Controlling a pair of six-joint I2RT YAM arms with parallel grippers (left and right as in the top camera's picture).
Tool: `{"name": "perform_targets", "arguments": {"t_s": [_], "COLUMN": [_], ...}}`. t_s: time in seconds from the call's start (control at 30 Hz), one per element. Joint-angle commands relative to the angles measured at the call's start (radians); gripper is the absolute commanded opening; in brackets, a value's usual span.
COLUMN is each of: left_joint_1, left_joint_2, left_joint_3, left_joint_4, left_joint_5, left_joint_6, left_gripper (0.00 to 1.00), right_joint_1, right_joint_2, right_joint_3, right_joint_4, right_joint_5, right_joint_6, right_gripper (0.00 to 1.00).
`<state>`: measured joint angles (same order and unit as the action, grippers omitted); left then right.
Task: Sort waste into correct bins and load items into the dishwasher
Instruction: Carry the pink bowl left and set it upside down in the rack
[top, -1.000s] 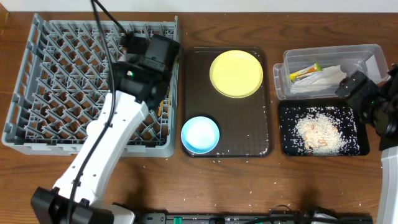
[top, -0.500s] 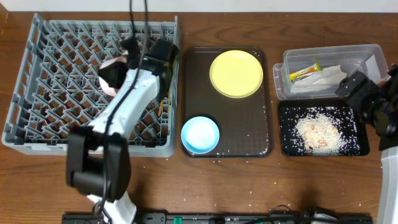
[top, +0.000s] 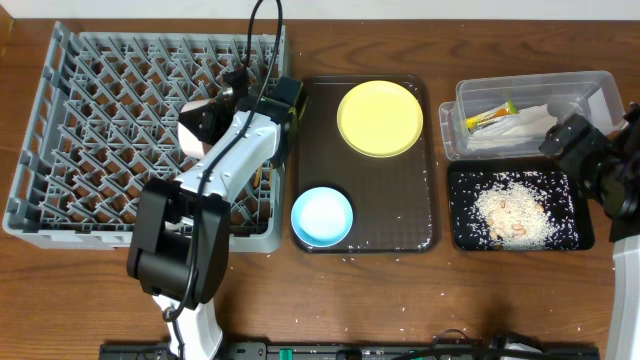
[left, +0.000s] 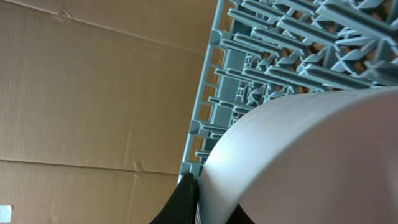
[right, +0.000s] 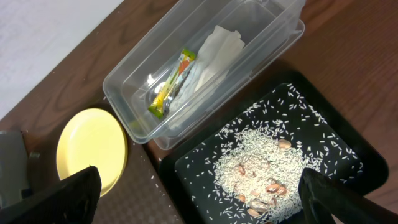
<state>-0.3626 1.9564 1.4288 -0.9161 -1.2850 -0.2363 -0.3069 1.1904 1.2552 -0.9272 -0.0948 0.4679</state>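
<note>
My left gripper (top: 215, 112) is shut on a white bowl (top: 198, 127) and holds it tilted over the right part of the grey dish rack (top: 90, 120). In the left wrist view the bowl (left: 298, 155) fills the lower right of the frame, pinched at its rim by the jaws (left: 194, 200). A pale-yellow plate (top: 380, 118) and a light-blue bowl (top: 322, 216) sit on the brown serving tray. My right gripper (top: 590, 165) is open and empty above the black tray (top: 572, 238), which holds rice scraps (top: 512, 215). The clear tub (top: 590, 85) holds the wrapper (top: 492, 116) and the napkin (top: 522, 128). The cup is not visible.
The brown serving tray (top: 400, 215) lies between the rack and the bins. A thin wooden stick (top: 258, 176) shows among the rack pegs beside my left arm. Loose rice grains dot the black tray. The right wrist view shows the tub (right: 124, 81), rice (right: 261, 165) and plate (right: 90, 146).
My left arm has swung and turned at the wrist over the rack, and the white bowl has shifted a little to the right. The right arm has not moved.
</note>
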Motion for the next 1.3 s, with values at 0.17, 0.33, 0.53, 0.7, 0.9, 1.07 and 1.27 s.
{"name": "perform_targets", "arguments": {"t_s": [0.17, 0.33, 0.53, 0.7, 0.9, 1.07, 1.27], "left_joint_1": [-0.054, -0.072, -0.08, -0.079, -0.08, -0.043, 0.182], "left_joint_2": [0.013, -0.008, -0.121, -0.275, -0.366, -0.367, -0.349], "left_joint_3": [-0.01, -0.002, 0.039, 0.04, 0.039, 0.022, 0.019], "left_joint_4": [-0.002, 0.006, 0.014, 0.035, -0.027, -0.066, 0.014], "left_joint_5": [0.198, 0.457, 0.745, 1.032, 1.217, 1.115, 1.097], "left_joint_6": [-0.028, -0.028, -0.028, -0.028, -0.027, -0.039, -0.042], "left_gripper": [0.39, 0.43, 0.39, 0.19, 0.08, 0.08, 0.08], "right_joint_1": [-0.006, -0.006, -0.006, -0.006, -0.006, -0.006, -0.006], "right_joint_2": [-0.001, -0.001, -0.001, -0.001, -0.001, -0.001, -0.001], "right_joint_3": [-0.001, -0.001, -0.001, -0.001, -0.001, -0.001, -0.001], "right_joint_4": [-0.002, -0.002, -0.002, -0.002, -0.002, -0.002, -0.002], "right_joint_5": [0.0, 0.0, 0.0, 0.0, 0.0, 0.0, 0.0], "right_joint_6": [0.014, 0.014, 0.014, 0.014, 0.014, 0.014, 0.014], "right_gripper": [0.99, 0.99, 0.99, 0.99, 0.99, 0.99, 0.99]}}
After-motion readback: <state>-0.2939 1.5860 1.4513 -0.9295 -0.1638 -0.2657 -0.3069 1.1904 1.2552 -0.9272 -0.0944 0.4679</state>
